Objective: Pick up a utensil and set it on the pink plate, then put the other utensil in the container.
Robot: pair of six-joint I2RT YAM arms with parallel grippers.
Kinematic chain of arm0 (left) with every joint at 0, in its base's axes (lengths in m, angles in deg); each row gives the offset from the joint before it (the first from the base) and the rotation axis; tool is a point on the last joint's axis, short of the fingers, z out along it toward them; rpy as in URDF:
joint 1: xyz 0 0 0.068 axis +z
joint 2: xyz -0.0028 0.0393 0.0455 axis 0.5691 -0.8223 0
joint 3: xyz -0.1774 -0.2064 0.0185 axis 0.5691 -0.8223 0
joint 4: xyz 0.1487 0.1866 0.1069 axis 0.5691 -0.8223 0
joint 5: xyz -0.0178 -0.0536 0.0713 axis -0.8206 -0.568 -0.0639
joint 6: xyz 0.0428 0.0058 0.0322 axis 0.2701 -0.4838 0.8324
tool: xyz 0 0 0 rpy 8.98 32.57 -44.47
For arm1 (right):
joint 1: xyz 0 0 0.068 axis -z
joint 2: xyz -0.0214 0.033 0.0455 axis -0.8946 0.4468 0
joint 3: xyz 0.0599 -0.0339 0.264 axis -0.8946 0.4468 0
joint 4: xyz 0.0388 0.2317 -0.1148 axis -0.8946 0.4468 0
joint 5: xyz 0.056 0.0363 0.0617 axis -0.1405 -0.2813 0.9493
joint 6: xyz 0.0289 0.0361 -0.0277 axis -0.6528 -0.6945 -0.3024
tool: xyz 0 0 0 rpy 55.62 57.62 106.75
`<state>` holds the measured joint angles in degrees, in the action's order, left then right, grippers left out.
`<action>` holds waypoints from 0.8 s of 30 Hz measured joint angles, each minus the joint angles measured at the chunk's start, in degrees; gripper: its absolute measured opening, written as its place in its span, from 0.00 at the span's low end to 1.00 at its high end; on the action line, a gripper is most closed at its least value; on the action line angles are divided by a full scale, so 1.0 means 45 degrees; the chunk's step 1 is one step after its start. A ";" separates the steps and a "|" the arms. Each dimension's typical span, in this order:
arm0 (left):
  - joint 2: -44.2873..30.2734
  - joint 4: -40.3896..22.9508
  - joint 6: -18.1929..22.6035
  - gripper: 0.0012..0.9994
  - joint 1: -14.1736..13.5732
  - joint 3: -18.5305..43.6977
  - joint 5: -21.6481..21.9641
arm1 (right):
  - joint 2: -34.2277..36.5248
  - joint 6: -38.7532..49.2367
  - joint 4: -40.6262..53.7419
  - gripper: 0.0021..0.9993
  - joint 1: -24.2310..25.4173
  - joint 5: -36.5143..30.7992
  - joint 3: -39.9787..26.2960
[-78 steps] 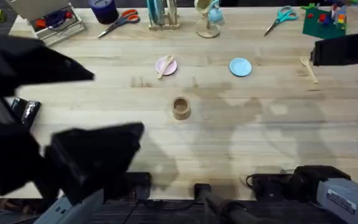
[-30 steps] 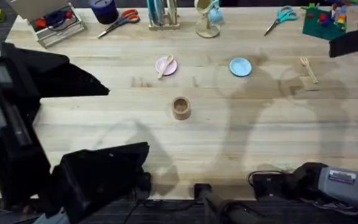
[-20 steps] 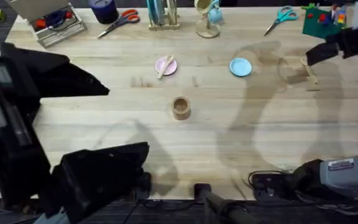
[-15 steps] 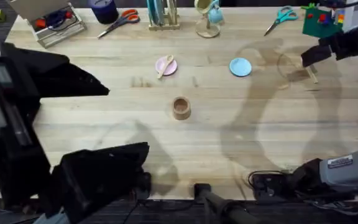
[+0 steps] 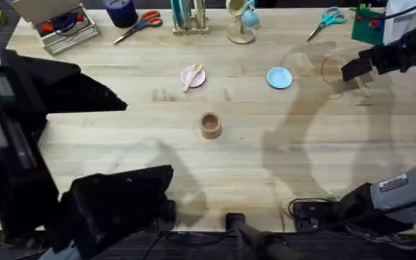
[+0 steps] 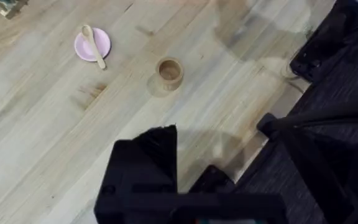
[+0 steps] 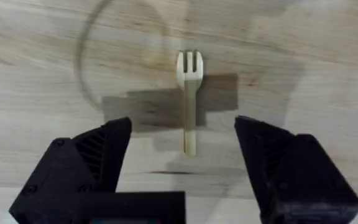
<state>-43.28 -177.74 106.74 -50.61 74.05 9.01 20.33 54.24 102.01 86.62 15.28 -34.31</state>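
Right gripper (image 7: 188, 171) spread wide above the fork (image 7: 189, 102), which lies flat on the tabletop (image 5: 266, 166) well right of the tan cup (image 5: 210, 125); light, stiff and thin, it is probably best pinched across its slim handle.

This looks like a robotics lab or research workroom, not a home. A pale wooden tabletop (image 5: 121, 144) carries two black robot arms clamped at its near edge, with cables and dark mounting hardware beside their bases. Along the far edge sits a row of unrelated props — orange-handled scissors (image 5: 141, 23), teal scissors (image 5: 326, 20), a clear box of small items (image 5: 58, 25), a dark blue tub (image 5: 121, 11) and bright building blocks (image 5: 376, 22). Dark carpet shows beyond the tabletop.
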 joint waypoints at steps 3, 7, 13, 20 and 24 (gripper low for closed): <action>-0.0004 -0.0004 0.0000 0.99 0.0000 0.0000 0.0000 | 0.0397 -0.0005 -0.0009 1.00 0.0000 0.0000 -0.0245; -0.0004 -0.0004 0.0000 0.99 0.0000 0.0000 0.0000 | 0.0855 -0.0075 0.0095 1.00 0.0030 0.0036 -0.0737; -0.0004 -0.0004 0.0000 0.99 0.0000 0.0000 -0.0001 | 0.1746 -0.0306 0.0807 1.00 0.0325 0.0727 -0.1614; -0.0003 0.0001 0.0000 0.99 0.0000 0.0000 0.0001 | 0.2149 -0.0355 0.0917 0.99 0.0393 0.0811 -0.1851; 0.0000 0.0000 0.0000 0.99 0.0000 0.0000 -0.0001 | 0.2245 -0.0355 0.1049 0.99 0.0393 0.0806 -0.1975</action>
<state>-43.27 -177.74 106.74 -50.61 74.05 9.00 30.43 52.64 106.73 88.39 18.91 -43.20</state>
